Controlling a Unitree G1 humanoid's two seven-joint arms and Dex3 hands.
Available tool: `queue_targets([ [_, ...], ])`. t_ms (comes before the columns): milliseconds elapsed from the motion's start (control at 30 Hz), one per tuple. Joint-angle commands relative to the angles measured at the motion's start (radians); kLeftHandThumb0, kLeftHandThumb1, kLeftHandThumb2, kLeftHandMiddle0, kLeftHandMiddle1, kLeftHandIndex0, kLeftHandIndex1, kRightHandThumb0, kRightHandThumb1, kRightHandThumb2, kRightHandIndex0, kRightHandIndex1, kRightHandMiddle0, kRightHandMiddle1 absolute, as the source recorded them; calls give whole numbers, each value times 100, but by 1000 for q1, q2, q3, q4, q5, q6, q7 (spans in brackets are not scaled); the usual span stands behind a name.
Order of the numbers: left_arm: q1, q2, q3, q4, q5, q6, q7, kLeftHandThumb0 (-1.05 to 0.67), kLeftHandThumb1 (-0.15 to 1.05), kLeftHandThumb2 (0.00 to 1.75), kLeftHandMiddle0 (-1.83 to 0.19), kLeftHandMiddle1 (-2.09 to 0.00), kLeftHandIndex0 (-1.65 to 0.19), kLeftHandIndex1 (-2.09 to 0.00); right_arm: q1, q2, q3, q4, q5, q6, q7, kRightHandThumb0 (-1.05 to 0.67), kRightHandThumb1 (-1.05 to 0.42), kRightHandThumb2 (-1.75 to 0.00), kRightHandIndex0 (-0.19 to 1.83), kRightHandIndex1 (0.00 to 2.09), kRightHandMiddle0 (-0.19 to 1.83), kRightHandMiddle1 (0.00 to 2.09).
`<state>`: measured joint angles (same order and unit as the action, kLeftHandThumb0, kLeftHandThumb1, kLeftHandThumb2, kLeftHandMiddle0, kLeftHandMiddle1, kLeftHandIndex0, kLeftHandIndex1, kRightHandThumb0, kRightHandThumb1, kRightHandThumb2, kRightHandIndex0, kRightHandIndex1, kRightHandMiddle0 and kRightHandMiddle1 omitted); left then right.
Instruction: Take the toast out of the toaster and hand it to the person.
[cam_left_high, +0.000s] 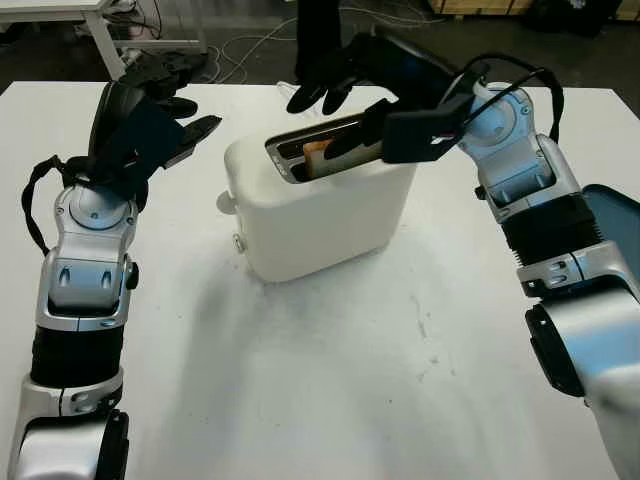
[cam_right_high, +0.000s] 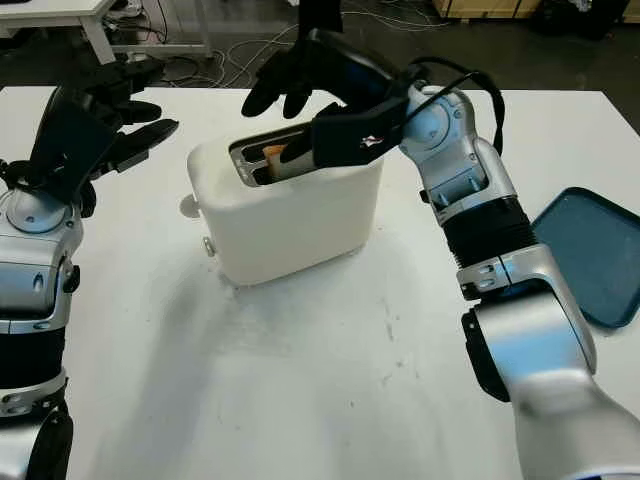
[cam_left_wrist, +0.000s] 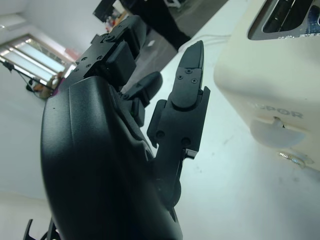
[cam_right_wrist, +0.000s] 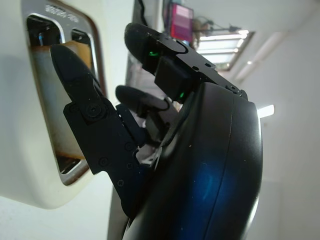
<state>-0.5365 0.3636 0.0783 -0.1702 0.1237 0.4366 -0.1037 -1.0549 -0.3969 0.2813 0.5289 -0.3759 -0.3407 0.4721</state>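
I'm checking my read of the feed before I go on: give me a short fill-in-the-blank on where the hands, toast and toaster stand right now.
1. The toast sits inside the ____ of the white toaster.
2. The ____ hand is above the toaster's top, one finger reaching down at the toast.
3. The left hand is open, beside the toaster and ____ it.
4. The blue tray lies on the table at the robot's ____ side.

Missing words: slot; right; not touching; right

Smooth cream plastic toaster (cam_left_high: 320, 215) with shiny metal slot rim, matt white table (cam_left_high: 350, 380), glossy blue tray (cam_right_high: 590, 255)
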Motion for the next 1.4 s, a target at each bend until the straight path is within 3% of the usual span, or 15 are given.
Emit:
queue_targets([
  [0,6,7,5,-3,11,8,5,-27,92,14,-28,-82,-57,-6,-16,-15,14,12,-32,-26,-20,-54,-65,-1,74,80,96,16],
  [133,5,6,1,-6,12,15,2,-26,92,16,-28,-81,-57,-6,-13,-29,34,12,-90,-36,-43,-53,-67,-1,73,81,96,14],
  [267,6,5,1,-8,8,18,-1,-24,92,16,-28,-80,-56,-5,-10,-40,48,22,-125,-66,-62,-52,-68,0,68,102,99,12],
  [600,6,8,0,-10,14,22,3,-24,92,16,-29,-79,-56,-5,-7,-63,65,-10,-179,-42,-48,-46,-71,0,69,114,105,12],
  [867,5,6,2,-10,10,25,2,-25,92,16,-28,-78,-55,-5,-12,-72,67,-21,-186,-21,-8,-44,-72,0,74,97,109,10],
  [1367,3,10,0,1,13,-6,2,-26,92,14,-29,-80,-57,-5,-18,-75,99,-36,-215,65,75,-46,-71,0,84,101,115,13],
])
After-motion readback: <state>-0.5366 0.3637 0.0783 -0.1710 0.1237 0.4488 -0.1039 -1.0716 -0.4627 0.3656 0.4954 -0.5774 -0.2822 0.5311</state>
